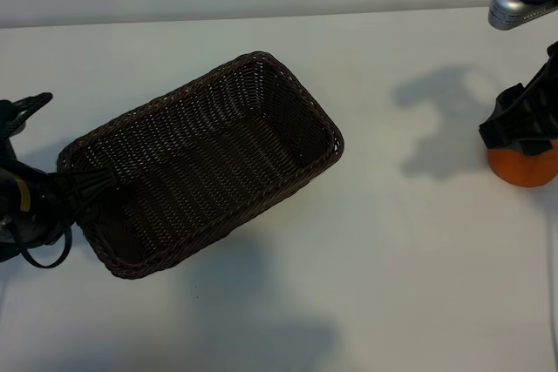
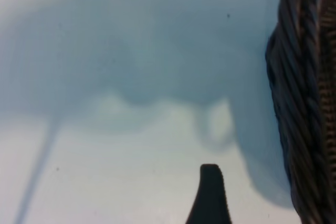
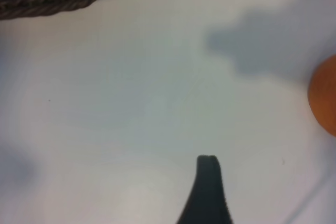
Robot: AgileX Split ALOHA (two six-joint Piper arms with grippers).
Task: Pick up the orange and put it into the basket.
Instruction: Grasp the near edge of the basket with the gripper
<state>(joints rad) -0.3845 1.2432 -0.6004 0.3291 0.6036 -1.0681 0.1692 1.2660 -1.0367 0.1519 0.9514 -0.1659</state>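
Nothing is in the wicker basket (image 1: 200,163) yet: the orange (image 1: 523,166) sits on the table well to its right under the spread right gripper (image 1: 521,128), ungrasped, and the left gripper (image 1: 74,187), also spread, hangs at its left rim.

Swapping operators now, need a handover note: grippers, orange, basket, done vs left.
Right gripper: open, at the table's right edge, right over the orange; no grip visible.
Left gripper: open, at the left end of the basket; whether it touches the rim I cannot tell.
Orange: on the table, well right of the basket.
Basket: empty, mid-left on the table.
Done: nothing placed.
Left: grasp orange, carry to basket, release.
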